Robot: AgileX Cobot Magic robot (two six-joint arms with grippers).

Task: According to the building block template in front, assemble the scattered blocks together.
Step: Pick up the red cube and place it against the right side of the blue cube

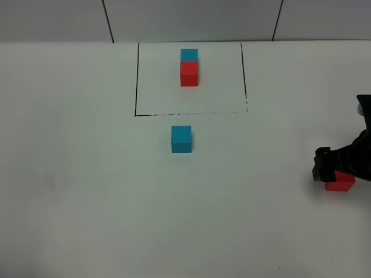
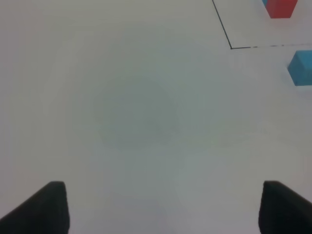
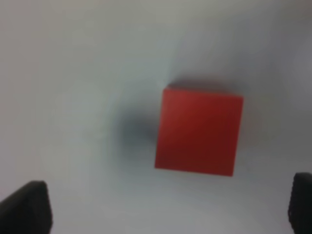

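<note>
The template is a cyan cube [image 1: 189,55] joined to a red cube [image 1: 189,73] inside a thin black drawn rectangle [image 1: 137,81] at the far middle of the table. The loose cyan cube [image 1: 181,139] sits just in front of that frame; it also shows in the left wrist view [image 2: 302,67]. The loose red cube [image 1: 339,181] lies at the right edge, partly under my right gripper [image 1: 332,168]. In the right wrist view my right gripper [image 3: 163,207] is open above the red cube [image 3: 199,131]. My left gripper [image 2: 163,209] is open over bare table and out of the exterior view.
The white table [image 1: 87,191] meets a grey wall at the back. The frame's corner [image 2: 231,48] and the template's red cube [image 2: 281,7] show at the edge of the left wrist view.
</note>
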